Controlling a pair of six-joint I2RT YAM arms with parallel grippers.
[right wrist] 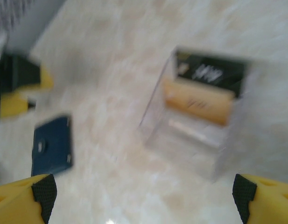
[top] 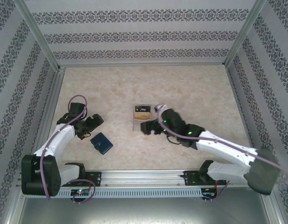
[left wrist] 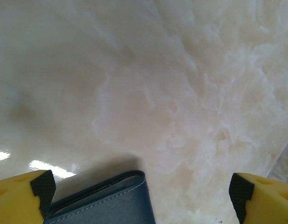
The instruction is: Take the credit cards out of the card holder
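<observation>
The card holder [top: 101,143], a dark navy wallet, lies folded shut on the table in front of the left arm. My left gripper [top: 93,127] hovers open just behind it. In the left wrist view the card holder's stitched corner [left wrist: 111,200] sits low between the fingers of the left gripper [left wrist: 141,190], untouched. A black credit card [right wrist: 211,72] and an orange card [right wrist: 197,100] stand in a clear acrylic stand [right wrist: 190,135]. My right gripper [top: 146,127] is open beside that stand, with bare table between the fingers of the right gripper [right wrist: 144,191]. The card holder [right wrist: 52,144] lies off to its left.
The clear stand [top: 142,116] sits mid-table, touching distance from the right gripper. Patterned walls enclose the marble-look table [top: 190,88] on three sides. A metal rail [top: 148,176] runs along the near edge by the arm bases.
</observation>
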